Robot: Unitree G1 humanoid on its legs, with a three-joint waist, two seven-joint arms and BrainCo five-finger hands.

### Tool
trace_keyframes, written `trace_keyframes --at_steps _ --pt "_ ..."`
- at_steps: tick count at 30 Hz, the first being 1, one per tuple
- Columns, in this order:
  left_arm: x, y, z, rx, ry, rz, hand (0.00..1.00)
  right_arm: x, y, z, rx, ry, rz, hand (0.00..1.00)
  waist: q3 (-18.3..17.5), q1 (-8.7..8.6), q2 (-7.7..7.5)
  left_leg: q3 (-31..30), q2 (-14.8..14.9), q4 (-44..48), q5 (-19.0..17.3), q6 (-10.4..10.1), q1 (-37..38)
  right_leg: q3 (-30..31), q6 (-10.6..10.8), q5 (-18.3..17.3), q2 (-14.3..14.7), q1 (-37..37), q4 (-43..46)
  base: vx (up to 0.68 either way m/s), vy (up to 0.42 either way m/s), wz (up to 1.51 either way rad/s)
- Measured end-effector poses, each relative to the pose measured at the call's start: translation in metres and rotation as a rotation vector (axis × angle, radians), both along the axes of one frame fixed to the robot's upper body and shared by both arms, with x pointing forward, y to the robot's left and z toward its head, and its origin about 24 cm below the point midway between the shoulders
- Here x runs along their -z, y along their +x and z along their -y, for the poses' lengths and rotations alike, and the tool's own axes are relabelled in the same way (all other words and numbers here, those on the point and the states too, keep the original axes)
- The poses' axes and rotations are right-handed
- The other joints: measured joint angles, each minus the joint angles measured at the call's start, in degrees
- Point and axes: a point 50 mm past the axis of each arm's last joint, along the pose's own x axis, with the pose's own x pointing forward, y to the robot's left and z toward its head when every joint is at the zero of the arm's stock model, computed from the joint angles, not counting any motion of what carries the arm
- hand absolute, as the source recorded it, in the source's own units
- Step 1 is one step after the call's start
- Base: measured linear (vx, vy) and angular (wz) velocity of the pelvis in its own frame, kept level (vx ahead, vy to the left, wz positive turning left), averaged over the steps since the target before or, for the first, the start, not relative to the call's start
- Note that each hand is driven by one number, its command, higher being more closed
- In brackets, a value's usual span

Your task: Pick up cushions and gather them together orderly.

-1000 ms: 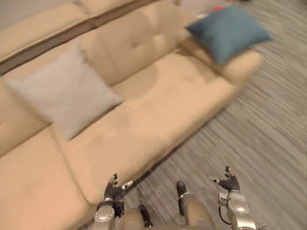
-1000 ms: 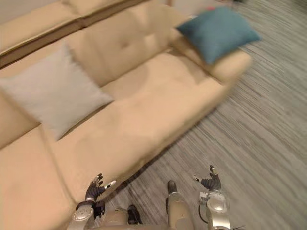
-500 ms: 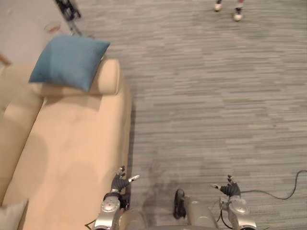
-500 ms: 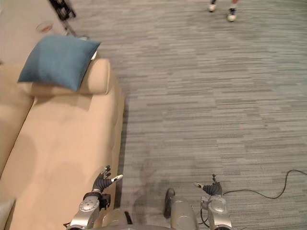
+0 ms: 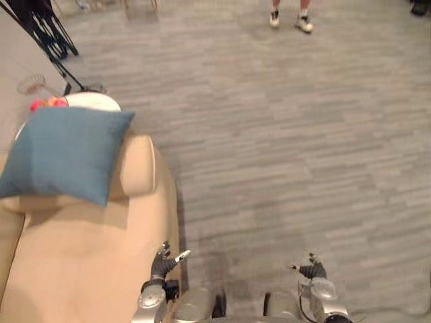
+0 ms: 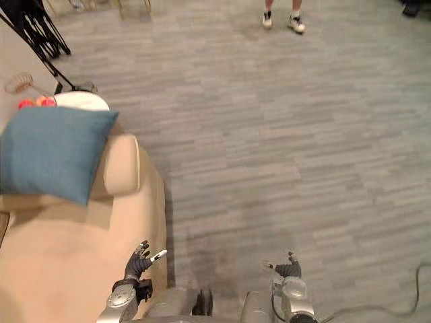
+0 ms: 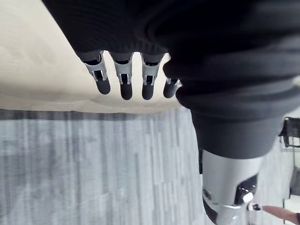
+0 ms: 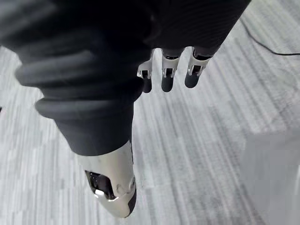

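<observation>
A blue cushion (image 5: 62,157) lies tilted on the beige sofa's rolled armrest (image 5: 140,167) at the left. My left hand (image 5: 163,264) hangs low over the front edge of the sofa seat (image 5: 81,269), open with relaxed fingers (image 7: 123,83) and holding nothing. My right hand (image 5: 309,271) hangs low over the grey floor at the lower right, also open and holding nothing, its fingers (image 8: 168,75) straight.
Behind the armrest stands a small white round table (image 5: 91,101) with red items (image 5: 46,103) on it. A black stand (image 5: 42,33) rises at the far left. A person's shoes (image 5: 289,20) stand on the floor at the far end.
The camera has swung right: the grey-white cushion and most of the sofa have left the picture, and the blue cushion now sits at the left. Both hands stay low and open.
</observation>
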Motion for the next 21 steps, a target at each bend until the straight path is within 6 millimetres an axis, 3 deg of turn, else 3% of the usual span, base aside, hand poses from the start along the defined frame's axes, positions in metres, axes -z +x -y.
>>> trace_keyframes --at_steps 2,3,4,5,6,7,8,9,10,11,12,13,15,16,17,18,20,21 --pt "-0.004 0.008 -0.002 0.006 0.009 0.019 0.0 -0.003 0.006 0.001 -0.005 -0.005 0.015 0.0 0.3 -0.03 0.6 -2.6 0.2 -2.4 0.0 0.0 2.1 -1.9 -0.5 -0.3 1.7 -3.2 -7.2 0.49 0.002 0.33" --pt "-0.006 0.015 0.001 0.012 0.004 0.034 0.0 -0.005 0.007 0.008 -0.006 -0.023 0.016 0.0 1.1 -0.51 2.11 -4.2 1.8 -4.0 -0.4 -0.8 4.3 -0.4 -0.9 1.1 5.4 -4.3 -18.8 0.56 -0.045 0.7" --pt "-0.006 0.019 0.002 0.014 0.003 0.038 0.0 -0.005 0.004 0.013 -0.001 -0.036 0.009 0.0 1.6 -1.47 3.0 -6.1 2.8 -4.0 -1.1 -2.0 5.5 1.9 -0.8 5.2 8.3 -4.5 -29.6 0.68 -0.082 0.97" --pt "-0.005 0.019 0.001 0.01 0.006 0.029 0.0 -0.004 -0.001 0.017 0.015 -0.04 -0.004 0.0 1.5 -1.99 2.71 -7.3 3.3 -3.9 -1.9 -3.8 7.1 5.6 -0.5 12.1 10.5 -4.3 -41.1 0.73 -0.134 1.02" --pt "-0.003 0.016 -0.003 -0.003 0.02 0.016 0.0 0.0 -0.009 0.018 0.027 -0.037 -0.025 0.0 0.8 -2.08 1.02 -8.6 3.1 -3.3 -3.8 -6.9 9.1 9.0 -0.6 21.3 11.3 -3.9 -50.7 0.64 -0.169 0.89" --pt "-0.001 0.012 -0.006 -0.01 0.032 0.002 0.0 0.001 -0.013 0.018 0.03 -0.036 -0.035 0.0 0.5 -2.19 0.44 -9.9 3.1 -1.9 -4.9 -8.4 9.6 10.4 -1.5 26.7 10.9 -3.8 -51.1 0.69 -0.267 0.9" --pt "0.003 0.01 0.001 -0.019 0.007 -0.016 0.0 0.001 -0.014 0.021 0.033 -0.041 -0.041 0.0 0.4 -2.7 2.37 -11.8 5.1 2.6 -5.4 -9.7 9.1 8.8 -2.9 29.2 11.9 -3.5 -46.6 0.66 -0.271 0.97" --pt "0.005 0.01 0.008 -0.023 -0.017 -0.019 0.0 -0.002 -0.009 0.022 0.032 -0.046 -0.023 0.0 0.3 -2.86 3.3 -11.7 6.4 11.6 -1.3 -14.1 4.9 6.2 -4.2 25.1 11.7 -3.3 -42.8 0.64 -0.267 0.86" --pt "0.005 0.01 0.01 -0.034 -0.027 -0.019 0.0 -0.003 -0.007 0.023 0.031 -0.048 -0.016 0.0 0.3 -2.76 3.29 -11.2 6.4 15.9 1.5 -14.0 3.0 5.6 -4.4 23.6 11.6 -2.6 -41.8 0.59 -0.225 0.81" --pt "0.008 0.007 0.014 -0.064 -0.055 -0.028 0.0 -0.006 -0.003 0.019 0.031 -0.033 0.015 0.0 0.6 -2.09 3.26 -8.9 8.5 27.5 8.5 -13.3 -2.0 4.0 -4.9 20.9 11.0 1.3 -41.9 0.46 -0.187 0.65" --pt "0.008 0.005 0.015 -0.068 -0.061 -0.031 0.0 -0.007 -0.001 0.016 0.028 -0.026 0.031 0.0 0.8 -1.54 3.13 -5.1 11.1 33.6 7.9 -12.7 -4.6 2.9 -5.5 19.8 11.0 4.4 -42.6 0.64 -0.231 1.05" --pt "0.01 0.002 0.014 -0.074 -0.061 -0.039 0.0 -0.009 0.002 0.013 0.033 -0.017 0.052 0.0 1.1 -0.69 2.55 1.5 15.8 39.5 5.8 -9.3 -9.2 0.2 -5.9 19.1 10.4 11.2 -45.6 0.58 -0.179 0.91" --pt "0.01 0.0 0.012 -0.081 -0.057 -0.043 0.0 -0.011 0.003 0.014 0.043 -0.015 0.076 0.0 1.1 0.45 0.69 6.0 16.2 37.0 4.8 -7.8 -13.3 -2.5 -4.8 18.0 8.3 15.4 -48.1 0.47 -0.128 0.92" --pt "0.011 -0.002 0.01 -0.09 -0.056 -0.049 0.0 -0.012 0.003 0.018 0.056 -0.018 0.088 0.0 0.8 0.49 0.42 9.3 16.2 31.1 5.4 -7.9 -16.3 -5.7 -3.1 16.2 6.8 17.9 -49.4 0.37 -0.046 1.26" --pt "0.013 -0.007 0.012 -0.094 -0.063 -0.062 0.0 -0.014 0.001 0.027 0.062 -0.045 0.09 0.0 -0.1 0.18 2.47 12.7 16.2 18.8 11.2 -8.9 -18.4 -9.6 -1.8 14.7 7.2 19.8 -49.9 0.37 -0.005 1.41" --pt "0.014 -0.01 0.013 -0.096 -0.068 -0.069 0.0 -0.015 -0.003 0.036 0.071 -0.065 0.077 0.0 -0.6 0.14 3.73 16.0 16.7 14.2 12.0 -7.2 -18.8 -11.7 -0.9 13.5 7.9 20.8 -49.7 0.38 0.052 1.79" --pt "0.013 -0.01 0.005 -0.113 -0.05 -0.065 0.0 -0.005 -0.018 0.035 0.108 -0.049 0.013 0.0 -1.3 0.24 1.93 25.2 14.8 7.5 11.2 -5.6 -16.1 -18.1 0.9 11.2 5.0 23.0 -49.5 0.36 0.078 1.86" --pt "0.014 -0.013 0.0 -0.14 -0.047 -0.074 0.0 -0.005 -0.017 0.034 0.111 -0.043 0.01 0.0 -1.2 0.51 1.94 29.0 14.7 6.5 10.2 -3.4 -16.1 -21.0 1.6 10.1 4.9 23.7 -49.2 0.26 0.052 1.36"
